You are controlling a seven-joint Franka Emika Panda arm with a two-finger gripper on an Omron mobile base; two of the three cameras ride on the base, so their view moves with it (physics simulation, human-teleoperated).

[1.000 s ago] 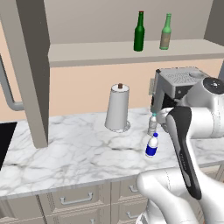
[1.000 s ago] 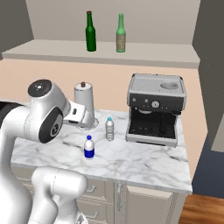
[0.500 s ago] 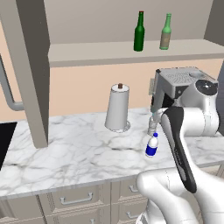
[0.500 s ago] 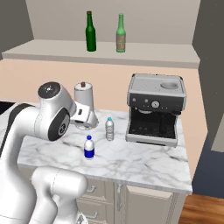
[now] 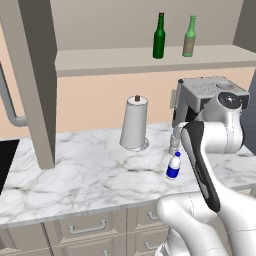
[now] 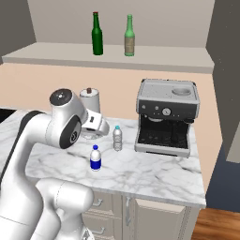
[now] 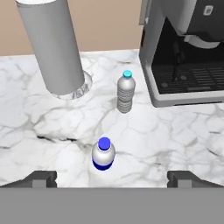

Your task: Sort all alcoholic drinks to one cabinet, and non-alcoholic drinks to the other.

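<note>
wide apart and holding nothing, the claw (image 7: pixel 112 177) hangs over the white marble counter (image 7: pixel 183 135). beyond it to the left stands a grey paper-towel roll (image 7: pixel 54 48). straight ahead between the fingertips is the stubby white plastic bottle with blue cap (image 7: pixel 103 153), upright; just past it the clear plastic bottle with teal cap (image 7: pixel 125 92). a silver espresso machine (image 7: pixel 186 48) sits to the right. high on the shelf (image 6: pixel 154 56) stand the dark green glass bottle (image 6: pixel 97 34) and the olive-green glass bottle (image 6: pixel 129 36).
</note>
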